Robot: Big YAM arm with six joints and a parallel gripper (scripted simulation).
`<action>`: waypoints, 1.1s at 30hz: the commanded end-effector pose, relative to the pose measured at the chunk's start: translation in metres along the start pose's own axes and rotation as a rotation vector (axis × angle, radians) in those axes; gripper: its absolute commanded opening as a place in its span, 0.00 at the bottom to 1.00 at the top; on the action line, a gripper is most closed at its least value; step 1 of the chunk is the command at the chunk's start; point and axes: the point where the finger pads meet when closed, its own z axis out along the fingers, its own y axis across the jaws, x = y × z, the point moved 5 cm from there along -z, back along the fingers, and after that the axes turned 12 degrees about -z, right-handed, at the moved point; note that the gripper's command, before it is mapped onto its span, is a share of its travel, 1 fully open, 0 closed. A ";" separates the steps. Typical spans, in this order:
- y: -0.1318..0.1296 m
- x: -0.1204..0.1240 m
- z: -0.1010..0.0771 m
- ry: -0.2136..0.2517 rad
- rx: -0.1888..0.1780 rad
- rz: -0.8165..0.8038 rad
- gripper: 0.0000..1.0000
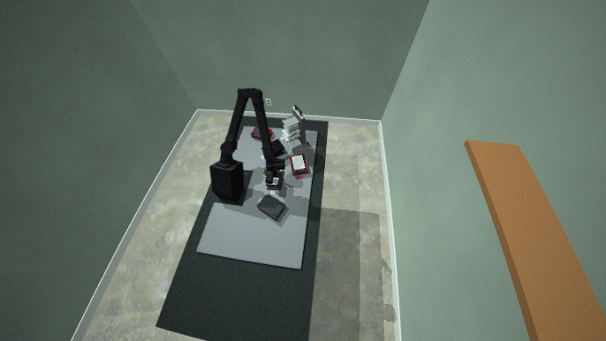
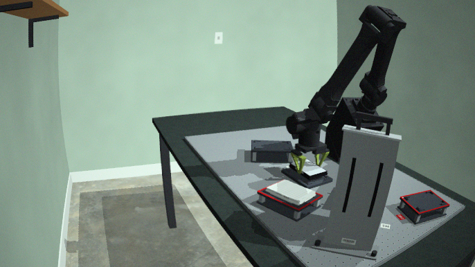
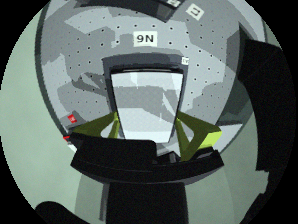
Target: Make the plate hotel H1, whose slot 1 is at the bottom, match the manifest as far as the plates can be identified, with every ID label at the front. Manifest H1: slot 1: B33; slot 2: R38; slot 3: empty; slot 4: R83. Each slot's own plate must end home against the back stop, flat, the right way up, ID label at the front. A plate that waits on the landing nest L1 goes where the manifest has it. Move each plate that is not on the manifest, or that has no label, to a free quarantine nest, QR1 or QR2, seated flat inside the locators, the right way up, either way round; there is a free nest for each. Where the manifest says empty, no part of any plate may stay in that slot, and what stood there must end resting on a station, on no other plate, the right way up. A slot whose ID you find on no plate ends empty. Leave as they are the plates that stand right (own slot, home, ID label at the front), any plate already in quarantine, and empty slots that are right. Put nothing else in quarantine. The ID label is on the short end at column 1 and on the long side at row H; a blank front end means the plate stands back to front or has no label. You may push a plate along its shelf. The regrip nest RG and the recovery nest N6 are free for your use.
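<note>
My gripper (image 2: 309, 162) has its yellow-green fingers on the two long sides of a white plate (image 2: 313, 171), which rests on or just above the dark recovery nest N6 (image 2: 307, 178). In the wrist view the plate (image 3: 145, 106) lies between the fingers, with the nest's label (image 3: 145, 39) beyond it. I cannot read any ID label on this plate. The plate hotel H1 (image 2: 360, 187) stands to the right and shows its blank back panel. In the top view its slots (image 1: 293, 130) hold pale plates too small to read.
A red-edged quarantine nest (image 2: 289, 198) holds a white plate (image 2: 291, 191) in front of the gripper. A second red-edged quarantine nest (image 2: 423, 205) past the hotel has no plate on it. A dark raised nest (image 2: 271, 149) stands behind the gripper, with the arm's base (image 1: 227, 178) nearby.
</note>
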 end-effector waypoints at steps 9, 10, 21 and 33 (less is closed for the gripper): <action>0.008 0.001 0.006 -0.007 -0.022 -0.006 0.86; 0.009 0.002 0.006 -0.007 -0.023 -0.009 0.86; 0.005 0.001 0.015 -0.005 -0.012 -0.003 0.86; 0.007 -0.001 0.009 -0.007 -0.022 -0.002 1.00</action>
